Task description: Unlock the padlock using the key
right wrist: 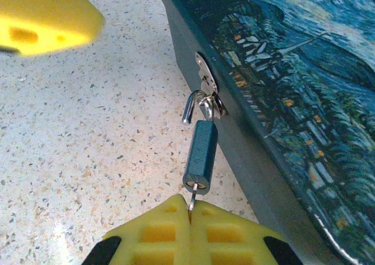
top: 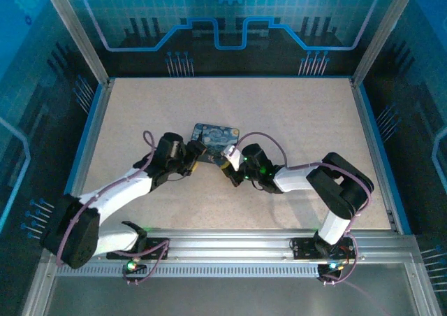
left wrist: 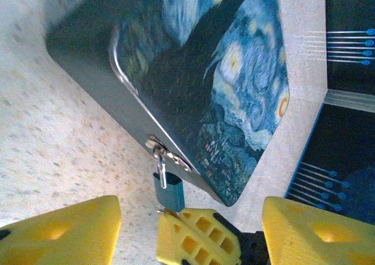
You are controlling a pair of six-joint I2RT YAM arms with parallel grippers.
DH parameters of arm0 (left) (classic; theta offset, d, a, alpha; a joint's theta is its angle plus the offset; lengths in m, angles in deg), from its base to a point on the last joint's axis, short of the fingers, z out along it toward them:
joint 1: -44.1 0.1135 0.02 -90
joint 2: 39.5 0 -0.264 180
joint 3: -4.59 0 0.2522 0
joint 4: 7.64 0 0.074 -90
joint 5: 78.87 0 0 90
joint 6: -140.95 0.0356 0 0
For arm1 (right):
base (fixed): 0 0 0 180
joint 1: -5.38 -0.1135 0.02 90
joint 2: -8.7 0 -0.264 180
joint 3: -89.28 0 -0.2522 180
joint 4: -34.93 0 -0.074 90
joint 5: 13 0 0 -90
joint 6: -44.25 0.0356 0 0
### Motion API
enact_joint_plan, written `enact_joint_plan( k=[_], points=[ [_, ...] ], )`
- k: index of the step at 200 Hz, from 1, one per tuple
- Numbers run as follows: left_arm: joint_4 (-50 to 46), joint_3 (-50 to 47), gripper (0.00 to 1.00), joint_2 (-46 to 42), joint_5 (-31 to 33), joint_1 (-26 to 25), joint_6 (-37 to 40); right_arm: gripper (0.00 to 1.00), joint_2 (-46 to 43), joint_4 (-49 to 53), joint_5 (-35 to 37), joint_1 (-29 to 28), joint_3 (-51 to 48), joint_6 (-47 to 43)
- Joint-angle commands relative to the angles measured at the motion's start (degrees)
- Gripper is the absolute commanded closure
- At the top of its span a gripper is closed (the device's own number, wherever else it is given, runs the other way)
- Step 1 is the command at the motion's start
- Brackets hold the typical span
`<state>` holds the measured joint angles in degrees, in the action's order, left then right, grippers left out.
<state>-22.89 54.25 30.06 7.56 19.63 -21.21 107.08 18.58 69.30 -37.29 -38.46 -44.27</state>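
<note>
**Fig.** Right claw [right wrist: 190,233] clenched on the thin metal key [right wrist: 192,199], seated in the base of the small blue-grey padlock [right wrist: 201,153] that hung from the shiny hasp [right wrist: 206,80] of the painted tin [right wrist: 304,101]. Left claw [top: 196,151] stood released nearby. One shackle leg [right wrist: 187,109] looked free; turning without side-pull would likely spare the slender key.

text: none legible | labels: none | numbers: none | signs: none

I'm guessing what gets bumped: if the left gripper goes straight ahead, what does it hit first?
Probably the right gripper, its jaws shut, sitting between the left gripper's open jaws; the padlock hangs just beyond. Depth is unclear.
</note>
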Motion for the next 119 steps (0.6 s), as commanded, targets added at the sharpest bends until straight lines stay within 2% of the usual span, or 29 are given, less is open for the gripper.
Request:
enact_joint_plan(
  k=[1,18,42,56,83,119],
  points=[
    [-8.75,1.04,0.22,-3.8,3.41,2.65,9.09,1.0,1.1,-0.82,-1.67,0.99,-0.67,3.41],
    [-10.37,2.55,0.12,-4.03,2.94,5.47,14.33,1.0,1.33,-0.33,-2.05,1.37,-0.44,4.77],
    [-11.25,5.25,0.04,-0.97,-0.38,9.79,20.58,1.0,1.45,-1.26,-3.3,2.66,-0.81,8.3],
    [-10.72,6.92,0.04,2.11,-3.49,11.99,23.44,1.0,1.36,-1.37,-3.97,3.58,-0.87,9.52],
    [-6.53,9.98,0.1,8.98,-12.45,15.11,26.54,1.0,1.23,-1.16,-4.82,5.28,-0.47,9.84],
    [-4.09,14.87,0.12,17.1,-17.17,15.33,28.35,1.0,3.07,0.52,-9.51,9.78,2.59,8.92]
  ],
)
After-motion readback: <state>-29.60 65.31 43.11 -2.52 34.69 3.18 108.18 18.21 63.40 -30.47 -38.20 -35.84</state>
